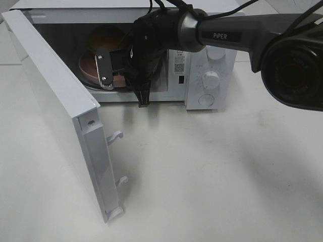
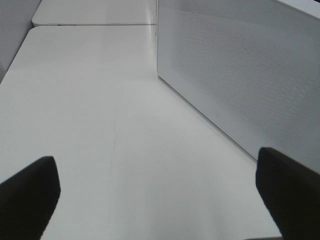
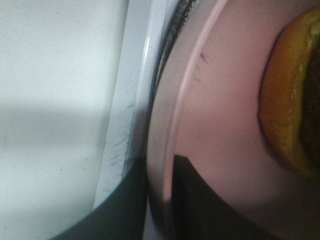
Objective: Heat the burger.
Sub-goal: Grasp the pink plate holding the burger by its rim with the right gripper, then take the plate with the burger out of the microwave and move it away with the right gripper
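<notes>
Microwave upper centre, door swung open, holds burger on pink plate inside, right gripper clamped over plate rim, arm marked "PiPER", left gripper jaws spread over bare table.

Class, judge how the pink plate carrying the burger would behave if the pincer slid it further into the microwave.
The plate looks rigid and smooth, so it would probably slide rather than bend. Its raised rim gives the right pincer a hold. The burger sits loose on top, so a jerk might shift it.
</notes>
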